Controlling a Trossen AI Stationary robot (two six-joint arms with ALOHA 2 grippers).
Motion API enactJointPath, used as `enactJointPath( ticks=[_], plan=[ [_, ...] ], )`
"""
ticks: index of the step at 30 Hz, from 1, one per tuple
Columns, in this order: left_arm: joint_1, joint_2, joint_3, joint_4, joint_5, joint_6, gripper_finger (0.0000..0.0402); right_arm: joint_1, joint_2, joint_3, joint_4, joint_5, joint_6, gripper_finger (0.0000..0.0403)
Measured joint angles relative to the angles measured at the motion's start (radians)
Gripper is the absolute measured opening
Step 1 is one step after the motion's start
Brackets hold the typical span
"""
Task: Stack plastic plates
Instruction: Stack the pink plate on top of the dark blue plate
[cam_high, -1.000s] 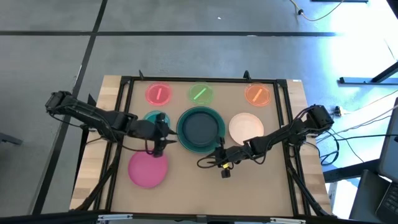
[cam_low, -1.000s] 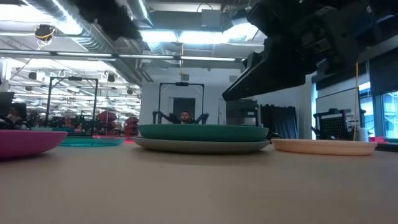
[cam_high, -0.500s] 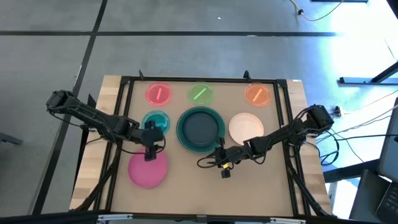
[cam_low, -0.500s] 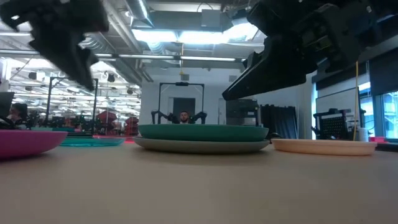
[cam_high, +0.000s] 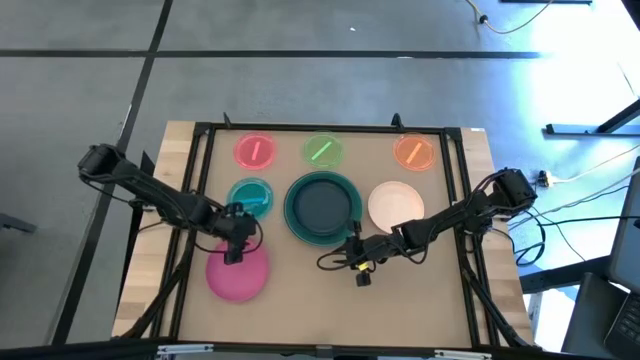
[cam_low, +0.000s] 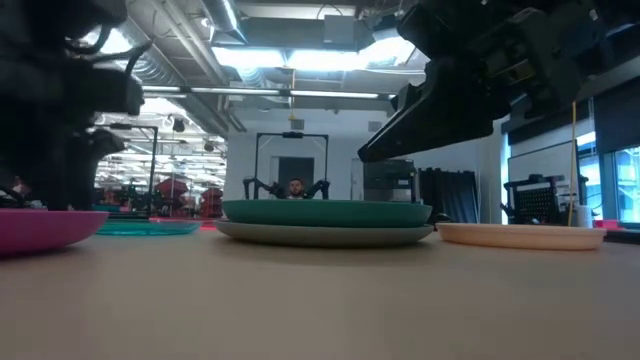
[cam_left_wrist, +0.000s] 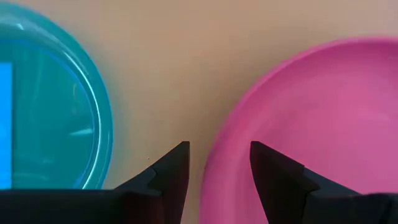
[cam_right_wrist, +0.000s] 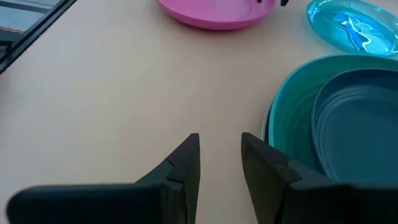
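My left gripper (cam_high: 233, 250) (cam_left_wrist: 217, 150) is open over the far rim of the medium pink plate (cam_high: 238, 275) (cam_left_wrist: 323, 124). One finger stands outside the rim and one over the plate's inside. The small teal plate (cam_high: 250, 197) (cam_left_wrist: 50, 106) lies just beyond. In the middle, the dark plate (cam_high: 322, 205) sits in the large teal plate (cam_right_wrist: 292, 93), with a grey plate (cam_low: 325, 235) below them. The cream plate (cam_high: 395, 205) lies to their right. My right gripper (cam_high: 352, 256) (cam_right_wrist: 219, 142) hangs open near the stack's near rim.
Small red (cam_high: 255, 151), green (cam_high: 322, 150) and orange (cam_high: 413, 150) plates lie in a row along the far edge. A black frame (cam_high: 200, 180) borders the table top. Bare table (cam_high: 330, 300) lies along the near edge.
My left gripper has moved from beside the stack toward the table's left and near edges and has come down over the pink plate's far rim. The plates and my right arm have stayed where they were.
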Motion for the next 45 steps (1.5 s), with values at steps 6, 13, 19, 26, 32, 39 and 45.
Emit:
enactJointPath(
  ticks=[6,13,19,26,32,39,45],
  plan=[
    [0.001,0.025,-0.034,0.077,0.034,-0.019,0.0159,0.000,0.000,0.000,0.004,0.000,-0.021,0.0106],
    [0.001,0.052,-0.036,0.076,0.036,-0.009,0.0113,0.001,0.000,0.000,0.008,0.000,-0.023,0.0106],
    [0.002,0.056,-0.035,0.090,0.055,0.035,0.0052,0.001,0.000,0.000,0.008,0.000,-0.023,0.0106],
    [0.003,0.055,-0.021,0.099,0.074,0.031,0.0012,0.001,-0.011,0.000,-0.003,-0.001,-0.023,0.0106],
    [0.003,0.046,0.047,0.093,0.054,0.028,0.0014,0.008,-0.091,0.000,-0.115,-0.009,-0.020,0.0106],
    [0.015,0.046,0.143,0.089,0.006,0.057,0.0013,0.008,-0.193,0.000,-0.299,-0.006,0.017,0.0106],
    [0.057,0.046,0.196,0.161,-0.086,0.119,0.0013,0.008,-0.261,0.000,-0.431,0.002,0.072,0.0106]
  ],
)
